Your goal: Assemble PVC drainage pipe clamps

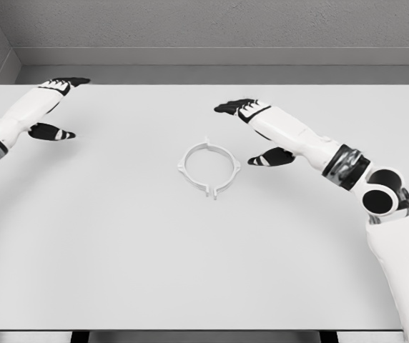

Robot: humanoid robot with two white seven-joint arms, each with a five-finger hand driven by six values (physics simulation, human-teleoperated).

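A white ring-shaped pipe clamp (pixel 209 168) lies flat near the middle of the white table (pixel 119 250), with small tabs on its rim. My right hand (pixel 251 132) hovers just right of the clamp, fingers spread and holding nothing, thumb low near the ring's right side without touching it. My left hand (pixel 56 107) floats at the far left of the table, fingers extended, nothing in it, well away from the clamp.
Grey walls rise behind the table's far edge (pixel 212 85). My right forearm (pixel 312 146) slants in from the lower right, above the tabletop.
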